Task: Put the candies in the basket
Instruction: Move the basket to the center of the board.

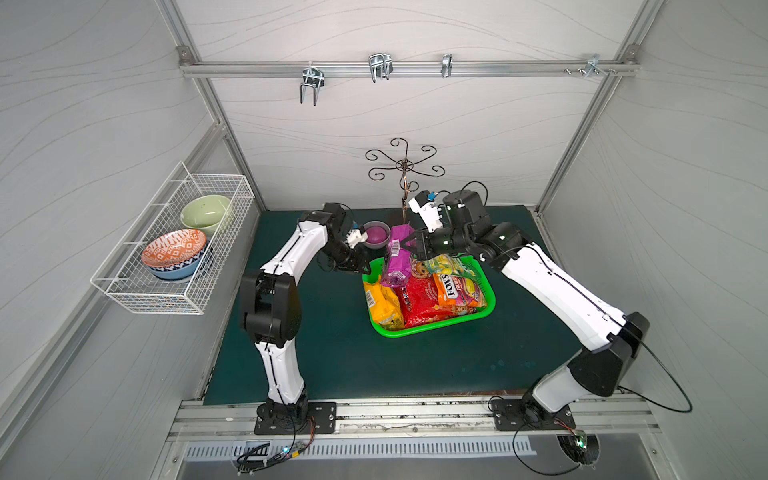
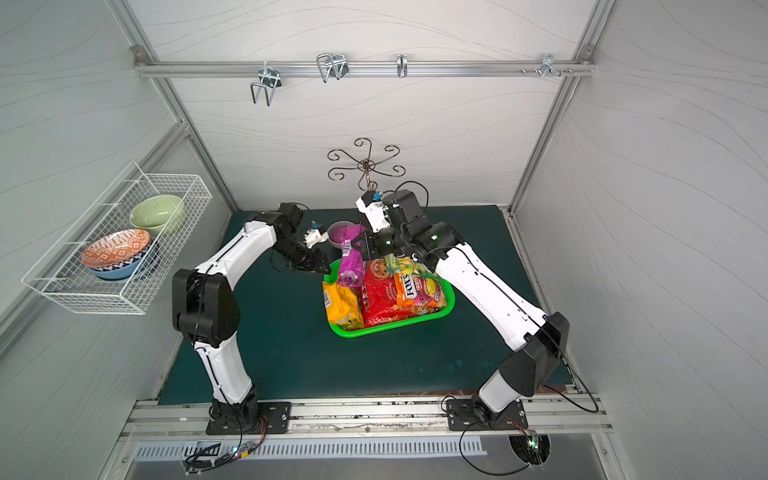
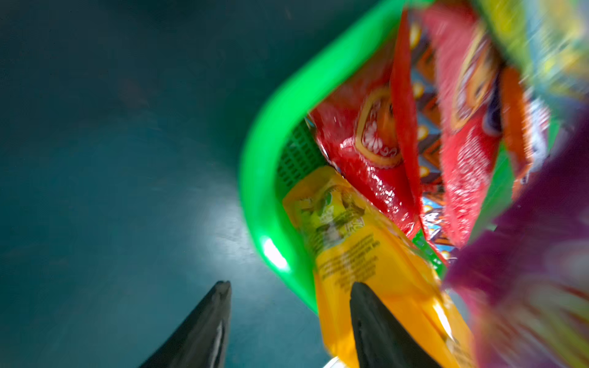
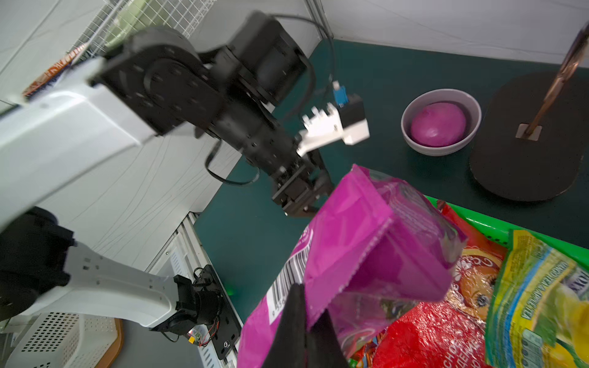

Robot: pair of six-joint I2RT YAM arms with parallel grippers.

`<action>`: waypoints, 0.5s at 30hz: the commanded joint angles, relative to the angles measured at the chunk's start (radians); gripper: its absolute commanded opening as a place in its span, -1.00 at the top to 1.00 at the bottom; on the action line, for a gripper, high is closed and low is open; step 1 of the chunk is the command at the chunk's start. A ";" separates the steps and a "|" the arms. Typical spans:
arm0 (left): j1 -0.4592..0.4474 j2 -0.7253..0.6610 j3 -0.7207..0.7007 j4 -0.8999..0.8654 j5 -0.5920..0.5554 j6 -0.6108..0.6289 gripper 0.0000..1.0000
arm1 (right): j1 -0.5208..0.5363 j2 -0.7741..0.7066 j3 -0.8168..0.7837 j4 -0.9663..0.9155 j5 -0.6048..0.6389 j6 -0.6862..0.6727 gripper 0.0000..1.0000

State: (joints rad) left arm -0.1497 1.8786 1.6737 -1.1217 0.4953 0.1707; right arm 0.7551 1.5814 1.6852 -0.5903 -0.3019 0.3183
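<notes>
On the dark green mat (image 1: 332, 357) the green basket (image 1: 432, 329) sat between both arms, already carrying five candy bags. Two red bags (image 1: 419, 305) filled its middle. An orange bag (image 1: 453, 291) and a green bag (image 1: 451, 264) lay toward the right arm's side, and a yellow bag (image 1: 384, 307) lay toward the left arm's side. The purple bag (image 1: 397, 259) hung over the basket's far corner, pinched at its upper edge by the right gripper (image 4: 302, 306). Whether its lower end touched the pile could not be told. The left gripper (image 3: 290, 286) stood spread and empty just beside that corner's rim.

This looked like the last placement. Done well, the bag would go further inward over the pile and be lowered until it rested before the pinch let go. The glossy heap seemed slippery, and the bag could slide out over the rim.

White "FOX'S" lettering showed on the orange bag. The purple and yellow bags bore barcodes. A red bag carried Cyrillic print, too partial to read.
</notes>
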 commanded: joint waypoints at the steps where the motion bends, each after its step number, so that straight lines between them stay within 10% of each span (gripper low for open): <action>1: 0.059 -0.075 0.040 0.023 0.047 -0.023 -0.27 | 0.013 0.016 0.074 0.163 0.014 0.021 1.00; 15: 0.042 -0.078 -0.054 0.075 0.097 -0.066 -0.25 | 0.013 0.147 0.225 0.158 0.044 0.030 1.00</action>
State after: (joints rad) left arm -0.0986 1.7916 1.6196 -1.0809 0.5804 0.1188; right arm 0.7635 1.7218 1.8492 -0.5484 -0.2470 0.3489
